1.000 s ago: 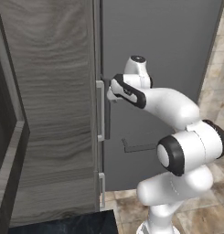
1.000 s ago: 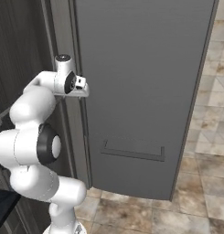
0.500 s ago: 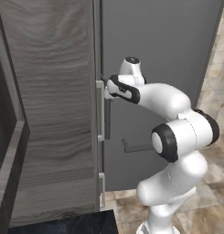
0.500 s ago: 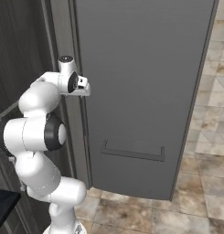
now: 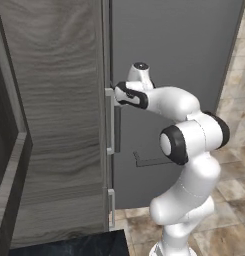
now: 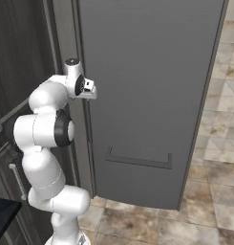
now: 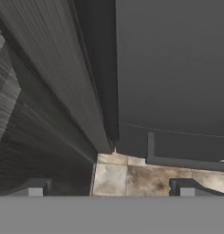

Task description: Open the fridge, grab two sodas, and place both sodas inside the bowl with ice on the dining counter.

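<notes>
Fridge (image 5: 169, 75): I see its top cut off by the frame, interior hidden behind the shut door; gripper (image 7: 109, 192) fingertips barely showing.

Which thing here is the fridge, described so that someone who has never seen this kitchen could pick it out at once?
Start at the white arm with its open gripper in the middle of the left base view. Directly behind it stands the fridge, a tall flat dark grey door reaching down to the tiled floor. Unlike the streaky wood-grain cabinet panels on its left, it is plain and smooth, with a horizontal bar handle low down.
</notes>
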Tool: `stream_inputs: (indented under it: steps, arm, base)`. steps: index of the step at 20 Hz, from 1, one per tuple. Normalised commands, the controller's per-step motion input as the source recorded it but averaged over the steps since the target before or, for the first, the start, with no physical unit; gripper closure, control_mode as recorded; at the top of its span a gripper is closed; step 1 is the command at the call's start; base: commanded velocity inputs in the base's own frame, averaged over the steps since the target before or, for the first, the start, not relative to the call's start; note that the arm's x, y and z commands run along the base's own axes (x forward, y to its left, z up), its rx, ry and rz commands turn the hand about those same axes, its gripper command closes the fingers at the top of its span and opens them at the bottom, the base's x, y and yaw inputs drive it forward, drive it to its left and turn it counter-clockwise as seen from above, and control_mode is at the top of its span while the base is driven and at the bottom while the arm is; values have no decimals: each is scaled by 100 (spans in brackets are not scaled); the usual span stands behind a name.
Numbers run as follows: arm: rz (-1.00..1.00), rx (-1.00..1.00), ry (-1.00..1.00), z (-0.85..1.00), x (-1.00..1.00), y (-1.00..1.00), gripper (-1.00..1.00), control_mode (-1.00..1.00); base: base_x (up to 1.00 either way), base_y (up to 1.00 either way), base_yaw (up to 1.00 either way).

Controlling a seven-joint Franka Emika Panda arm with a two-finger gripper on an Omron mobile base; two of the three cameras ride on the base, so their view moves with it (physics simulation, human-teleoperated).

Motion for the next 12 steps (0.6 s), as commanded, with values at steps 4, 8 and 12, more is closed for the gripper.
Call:
stream_inputs:
  steps: [4, 8, 12]
  arm:
    - [-2, 0, -3, -22, 35, 5, -100, -100]
    - [-2, 0, -7, -27, 27, 10, -100, -100]
    - [-2, 0, -6, -27, 24, 18, -100, -100]
  base:
    - [0, 0, 0]
    - [0, 0, 0]
    - [0, 0, 0]
